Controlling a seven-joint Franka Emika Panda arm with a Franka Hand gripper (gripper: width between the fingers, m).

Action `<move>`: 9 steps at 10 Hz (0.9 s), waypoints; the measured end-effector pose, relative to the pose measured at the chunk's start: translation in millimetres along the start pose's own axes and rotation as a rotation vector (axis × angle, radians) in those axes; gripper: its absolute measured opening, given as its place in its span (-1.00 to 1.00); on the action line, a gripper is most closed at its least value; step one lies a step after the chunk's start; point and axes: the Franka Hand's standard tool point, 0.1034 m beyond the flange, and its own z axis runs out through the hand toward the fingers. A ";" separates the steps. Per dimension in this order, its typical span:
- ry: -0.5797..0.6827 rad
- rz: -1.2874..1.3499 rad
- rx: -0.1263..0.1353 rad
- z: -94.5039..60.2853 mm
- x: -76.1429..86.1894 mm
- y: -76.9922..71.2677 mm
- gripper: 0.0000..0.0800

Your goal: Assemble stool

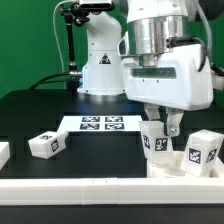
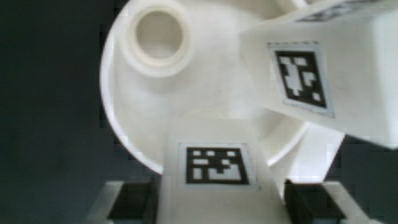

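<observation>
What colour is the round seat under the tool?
The round plastic seat is plain white, clearest in the wrist view.

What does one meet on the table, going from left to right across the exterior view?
White part cut off by the edge → loose leg → marker board → held leg → standing leg.

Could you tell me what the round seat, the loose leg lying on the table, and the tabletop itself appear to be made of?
The seat looks like white moulded plastic: smooth, slightly glossy, with soft rounded edges around its socket. The loose leg seems to be the same matte white plastic, carrying a printed black-and-white tag, probably a paper sticker. The tabletop looks black and non-reflective; whether it is cloth, rubber or painted board I cannot tell.
</observation>
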 end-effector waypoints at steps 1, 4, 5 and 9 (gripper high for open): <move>-0.008 0.043 0.003 0.0 -0.1 0.0 -0.14; -0.048 0.265 0.018 0.1 -0.3 -0.1 -0.14; -0.056 0.331 0.020 0.1 -0.9 -0.2 -0.14; -0.075 0.518 0.021 0.3 -2.2 -0.6 -0.14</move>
